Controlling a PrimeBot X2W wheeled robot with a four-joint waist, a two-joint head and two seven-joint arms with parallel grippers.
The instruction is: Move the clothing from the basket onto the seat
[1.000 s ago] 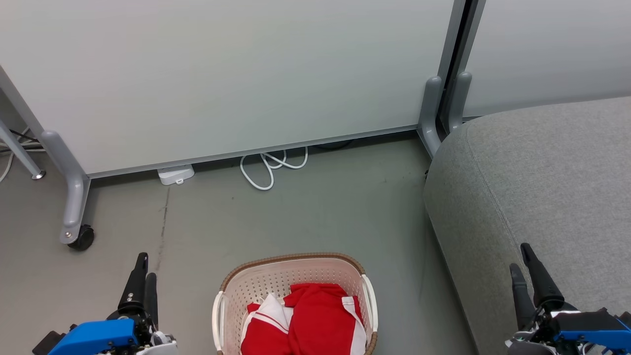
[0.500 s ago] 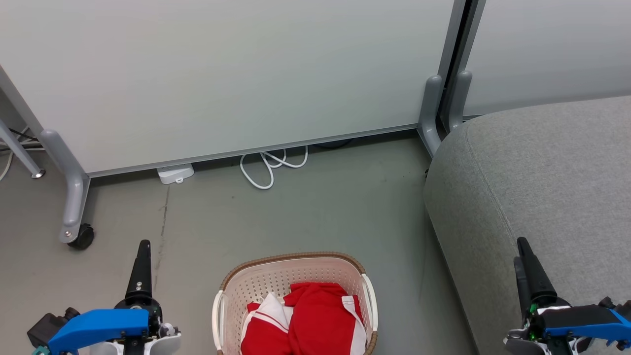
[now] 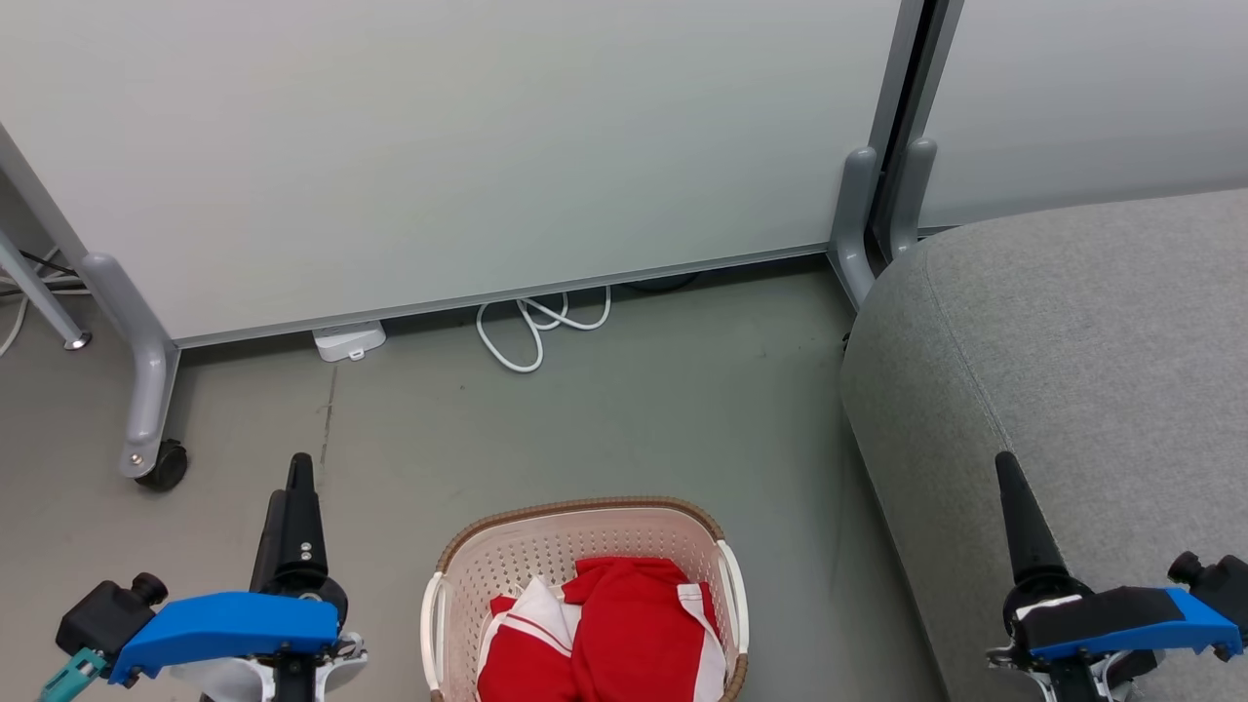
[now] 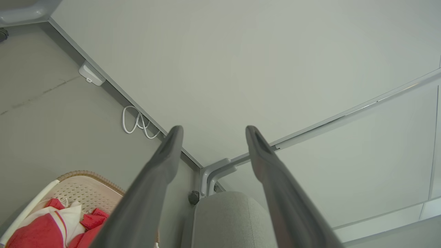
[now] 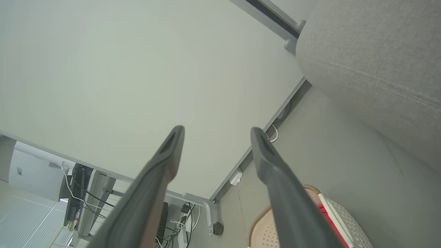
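the left gripper (image 3: pixel 291 487) is open: in the left wrist view its two fingers stand clearly apart, with nothing between them. the right gripper (image 3: pixel 1009 487) is open too, and also empty. compared with one second ago, both have reached forward and rolled at the wrist, so in the head view each pair of fingers now looks almost like one thin blade. the left gripper hangs over the floor (image 3: pixel 634 409) just left of the basket (image 3: pixel 585 509). the right one shows against the left edge of the seat (image 3: pixel 1092 331). the clothing (image 3: pixel 624 634) has not moved: the red and white fabric lies in the basket, heaped toward its near and right side. the basket stands on the floor between the two grippers, near the seat. i judge that the arms are only getting ready, and no piece is grasped or moved yet.
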